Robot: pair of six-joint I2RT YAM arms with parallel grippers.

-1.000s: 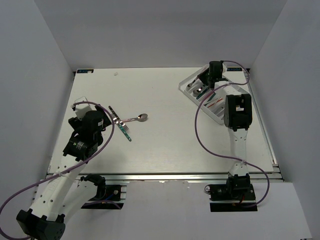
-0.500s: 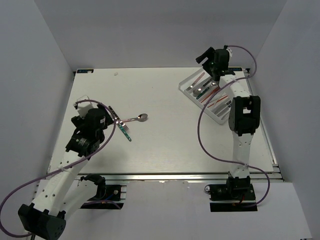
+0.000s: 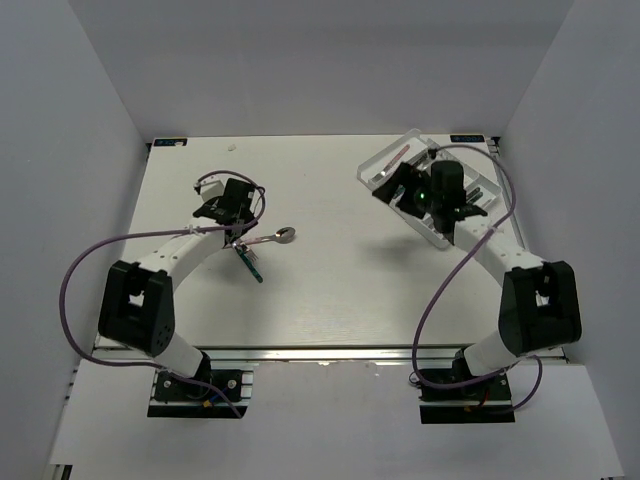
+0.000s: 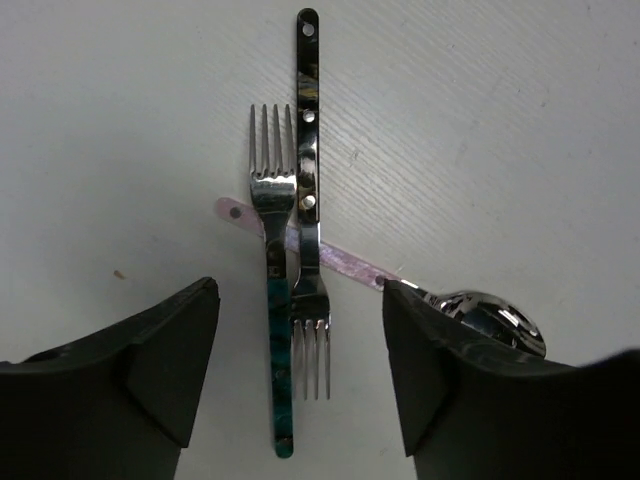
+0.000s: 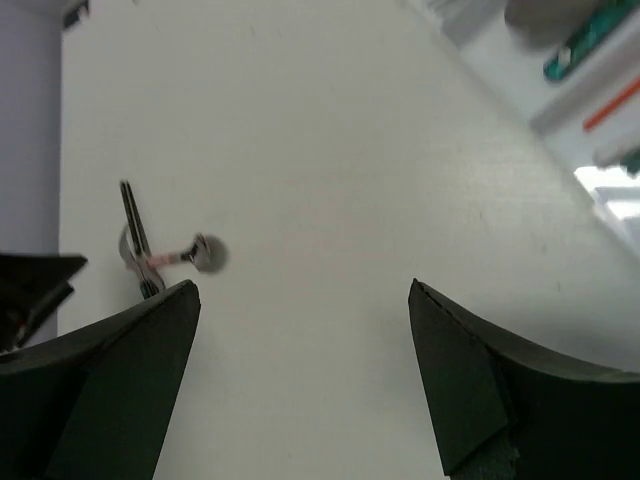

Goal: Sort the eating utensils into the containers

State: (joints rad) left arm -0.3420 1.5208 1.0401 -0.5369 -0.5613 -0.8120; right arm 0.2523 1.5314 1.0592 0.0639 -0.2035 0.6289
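A teal-handled fork [image 4: 276, 380] and a dark-handled fork [image 4: 307, 110] lie side by side, head to tail, on the table. Both cross the pink handle of a spoon [image 4: 488, 318]. My left gripper [image 4: 300, 292] hangs open just above them, one finger on each side of the two forks, touching nothing. From above, the teal fork [image 3: 252, 264] and spoon [image 3: 282, 236] show beside the left gripper [image 3: 238, 222]. My right gripper [image 3: 398, 188] is open and empty at the near left edge of the clear divided tray [image 3: 376, 160], which holds several utensils.
In the right wrist view the right gripper [image 5: 300, 290] looks over bare table toward the far spoon [image 5: 207, 252]. The tray [image 5: 560, 120] is at the top right of that view. White walls close in the table on three sides.
My left arm has reached forward over the utensil pile, and its jaws have narrowed a little. My right gripper opened, rose out of the tray and drew back to the tray's left edge.
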